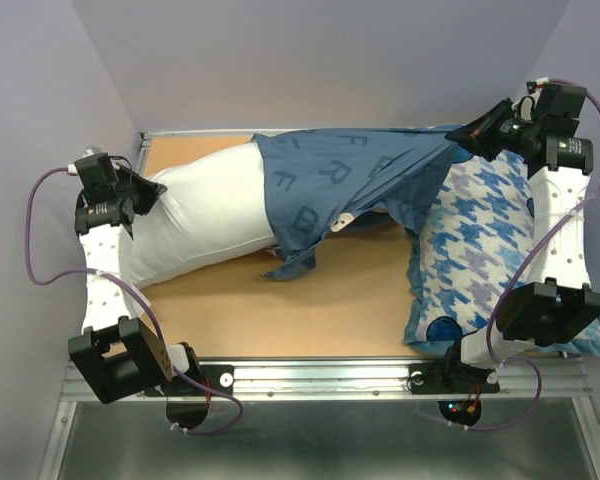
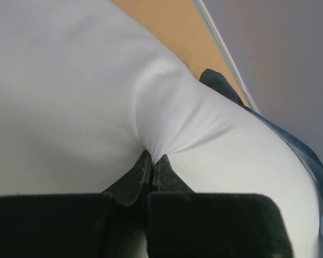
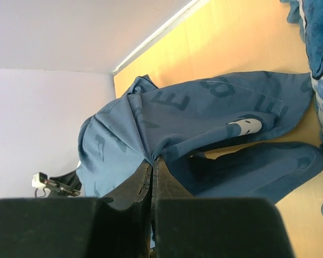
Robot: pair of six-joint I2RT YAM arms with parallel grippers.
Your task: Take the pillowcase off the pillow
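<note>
The white pillow (image 1: pixel 205 215) lies across the left half of the table, its right end still inside the slate-blue pillowcase (image 1: pixel 355 175). My left gripper (image 1: pixel 145 197) is shut on the pillow's left end; in the left wrist view the white cloth (image 2: pixel 70 97) puckers into the closed fingertips (image 2: pixel 152 157). My right gripper (image 1: pixel 470 133) is shut on the pillowcase's right end at the back right and holds it stretched off the table. In the right wrist view the blue fabric (image 3: pixel 204 107) with letters and a monkey face bunches at the closed tips (image 3: pixel 152 159).
A blue-and-white houndstooth pillow (image 1: pixel 480 250) lies along the right side under my right arm. The tan tabletop (image 1: pixel 320 310) shows in front of the white pillow. A metal rail (image 1: pixel 320 375) runs along the near edge. Grey walls close in at the back and sides.
</note>
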